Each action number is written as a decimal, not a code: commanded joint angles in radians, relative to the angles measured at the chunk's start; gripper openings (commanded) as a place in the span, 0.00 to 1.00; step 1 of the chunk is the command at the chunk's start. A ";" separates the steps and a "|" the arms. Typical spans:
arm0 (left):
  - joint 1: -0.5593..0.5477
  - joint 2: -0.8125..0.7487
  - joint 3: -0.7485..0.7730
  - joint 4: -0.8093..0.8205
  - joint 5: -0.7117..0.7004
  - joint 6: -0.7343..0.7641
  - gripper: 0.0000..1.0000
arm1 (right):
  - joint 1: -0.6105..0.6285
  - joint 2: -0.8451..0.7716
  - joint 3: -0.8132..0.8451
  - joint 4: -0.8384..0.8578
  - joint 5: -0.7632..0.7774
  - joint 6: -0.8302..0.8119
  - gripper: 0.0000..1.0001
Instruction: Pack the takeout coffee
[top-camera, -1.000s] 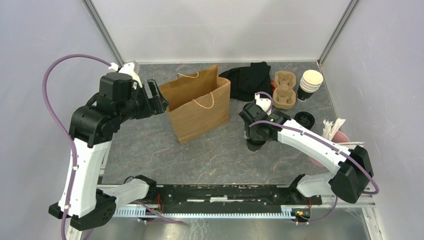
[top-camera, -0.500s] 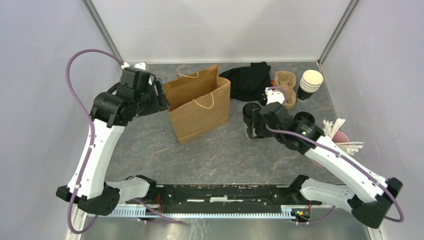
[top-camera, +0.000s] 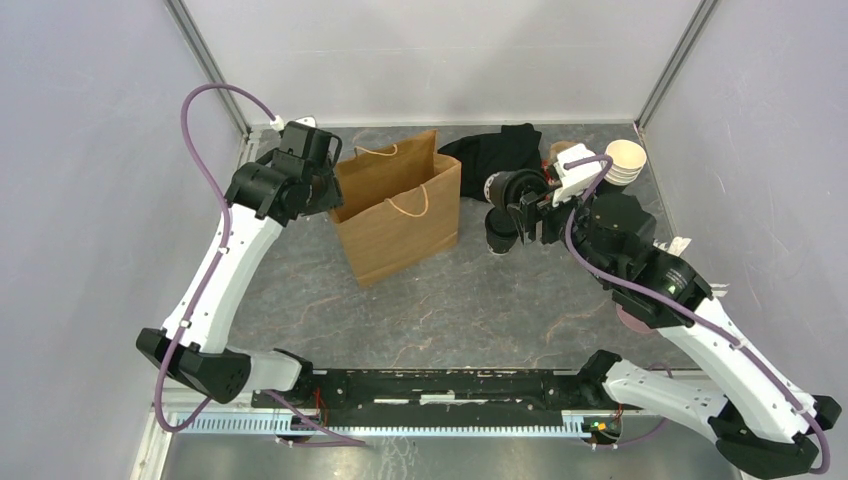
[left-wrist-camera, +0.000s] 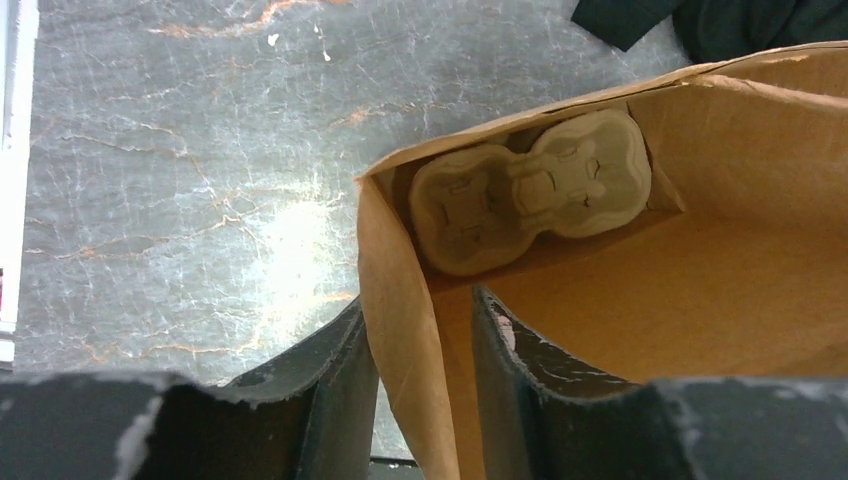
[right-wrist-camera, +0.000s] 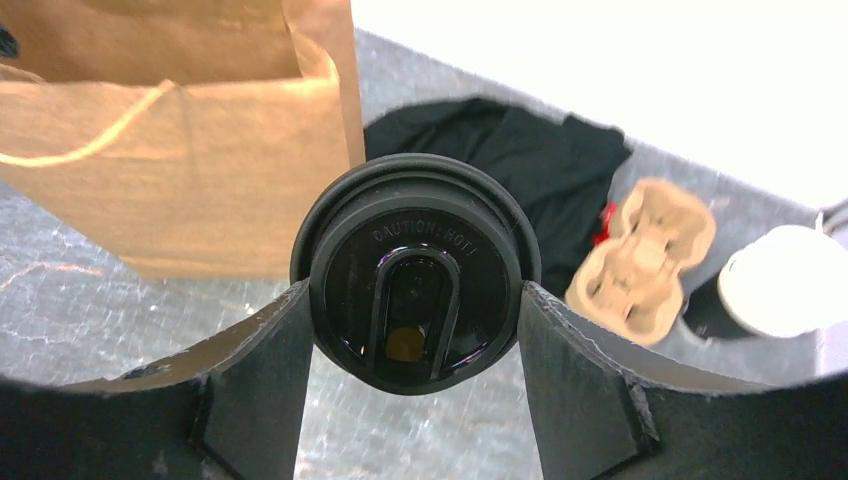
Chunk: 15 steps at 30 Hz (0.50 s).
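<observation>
**Both grippers at the packing bag.**

**(a) Right gripper** (right-wrist-camera: 415, 300). The jaws stand wide and are clamped on a lidded black coffee cup (right-wrist-camera: 415, 265). One dark finger (right-wrist-camera: 265, 370) presses against each side of its capped top. In the overhead view the cup sits tilted in the grip. It is near the right-hand side of the brown paper bag (top-camera: 400, 215) and apart from it. Its base hangs clear of the table (left-wrist-camera: 180, 180).

**(b) Left gripper** (left-wrist-camera: 418, 305). The jaws are partly apart and straddle the bag's left end wall at the rim, one finger outside and one inside. The outer finger touches the paper and the inner one stands just clear, so the wall is not pinched. The cup is well apart from this gripper, on the far side of the bag.

**Materials and shapes.**
- **Lid:** glossy moulded plastic, round, with a raised rim, an oval ridge around the sip hole and the embossed words "CAUTION HOT".
- **Bag:** matt kraft paper, creased, with twisted cord handles and an open mouth.
- **Cup carriers:** a two-well cup carrier (left-wrist-camera: 530, 190) of pale moulded pulp, shaped like a figure eight, lies inside the bag. A second carrier (right-wrist-camera: 640, 255) of the same kind lies on the table beyond the cup.
- **Near the second carrier:** a crumpled black cloth (right-wrist-camera: 530, 170) and a stack of lidless cups (right-wrist-camera: 790, 280) with cream insides.
- **Table:** grey and veined like stone.
- **Fingers:** matt black with rough, chipped edges.
</observation>
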 joint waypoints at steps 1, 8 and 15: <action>0.001 -0.013 -0.001 0.083 -0.071 0.036 0.39 | 0.002 -0.009 0.054 0.218 -0.050 -0.212 0.06; 0.000 -0.044 -0.064 0.169 -0.108 0.129 0.16 | 0.002 0.139 0.252 0.170 -0.294 -0.302 0.05; 0.000 -0.157 -0.125 0.191 -0.069 0.154 0.05 | 0.012 0.274 0.427 0.101 -0.513 -0.240 0.05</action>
